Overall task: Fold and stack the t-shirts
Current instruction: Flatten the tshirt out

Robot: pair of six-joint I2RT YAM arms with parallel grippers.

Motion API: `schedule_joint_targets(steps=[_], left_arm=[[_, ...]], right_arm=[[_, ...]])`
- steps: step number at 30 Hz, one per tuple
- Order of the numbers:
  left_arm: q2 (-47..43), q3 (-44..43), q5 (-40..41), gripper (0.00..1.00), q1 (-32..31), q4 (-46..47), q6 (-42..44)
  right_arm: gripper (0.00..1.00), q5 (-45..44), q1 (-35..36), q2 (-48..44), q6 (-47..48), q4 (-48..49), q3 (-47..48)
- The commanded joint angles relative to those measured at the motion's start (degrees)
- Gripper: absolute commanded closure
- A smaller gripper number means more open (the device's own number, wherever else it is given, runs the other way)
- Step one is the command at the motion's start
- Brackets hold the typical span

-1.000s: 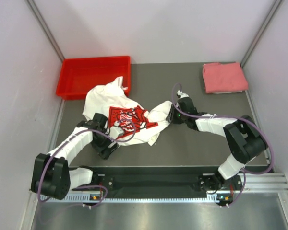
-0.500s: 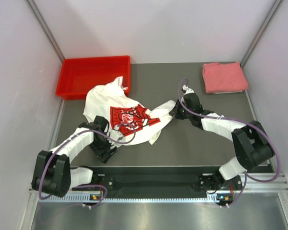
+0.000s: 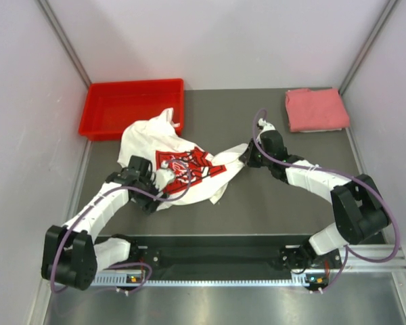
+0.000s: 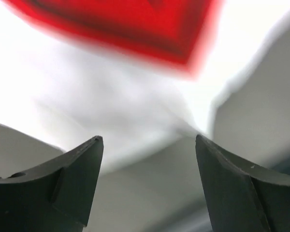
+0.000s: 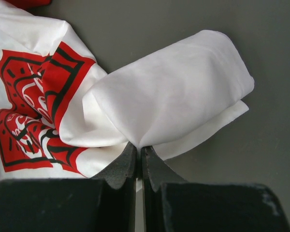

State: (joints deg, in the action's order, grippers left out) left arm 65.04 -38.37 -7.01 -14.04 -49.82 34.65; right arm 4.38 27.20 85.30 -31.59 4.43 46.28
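White t-shirt (image 3: 179, 166): crumpled on the table (image 3: 271, 196), at about 9 o'clock from the middle. Its far end touches the red bin (image 3: 132, 108).
Pink t-shirt (image 3: 316, 110): a neat folded square in the far corner, at about 2 o'clock.
How it handles: I think the white t-shirt is soft, light and floppy. It sags and bunches when pulled.
Where to hold: pinch an edge or a corner, like a sleeve or the hem. Thin cloth can slip, so pinch tight.
Right claw (image 5: 139, 151): closed tight on a fold at the 3 o'clock end of the white t-shirt.
Left claw (image 4: 149, 141): wide, low over the 7 o'clock edge, holding nothing.
Count: 2 t-shirts, 1 bin, 2 claws.
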Motion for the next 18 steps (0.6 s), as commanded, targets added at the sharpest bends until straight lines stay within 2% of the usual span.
schedule_joint_targets(steps=[1, 2, 3, 4, 7, 12, 18], left_arm=[[0.4, 0.2, -1.1, 0.18, -0.3, 32.2, 0.8], [1.5, 1.4, 6.9, 0.18, -0.3, 34.6, 0.1], [1.8, 2.1, 5.2, 0.0, -0.3, 35.7, 0.1], [2.4, 2.6, 5.1, 0.33, -0.4, 37.8, 0.6], [4.0, 3.1, 3.9, 0.35, -0.4, 39.2, 1.0], [2.8, 0.8, -3.1, 0.36, -0.3, 26.9, 3.6], [-0.8, -2.1, -7.1, 0.34, -0.1, 12.3, 7.5]], right_arm=[[1.0, -1.1, -0.5, -1.8, 0.7, 0.9, 1.1], [1.0, -1.2, -0.4, -1.8, 0.8, 0.8, 1.0], [1.0, -1.5, -0.5, -2.0, 0.8, 0.7, 1.0], [1.0, -1.4, -0.4, -2.0, 0.9, 0.4, 1.1], [1.0, -1.6, -0.6, -2.2, 1.1, 0.2, 1.0], [1.0, -2.6, -0.6, -3.3, 1.4, -0.5, 0.4], [1.0, -3.0, -1.4, -4.2, 2.4, -1.5, 0.7]])
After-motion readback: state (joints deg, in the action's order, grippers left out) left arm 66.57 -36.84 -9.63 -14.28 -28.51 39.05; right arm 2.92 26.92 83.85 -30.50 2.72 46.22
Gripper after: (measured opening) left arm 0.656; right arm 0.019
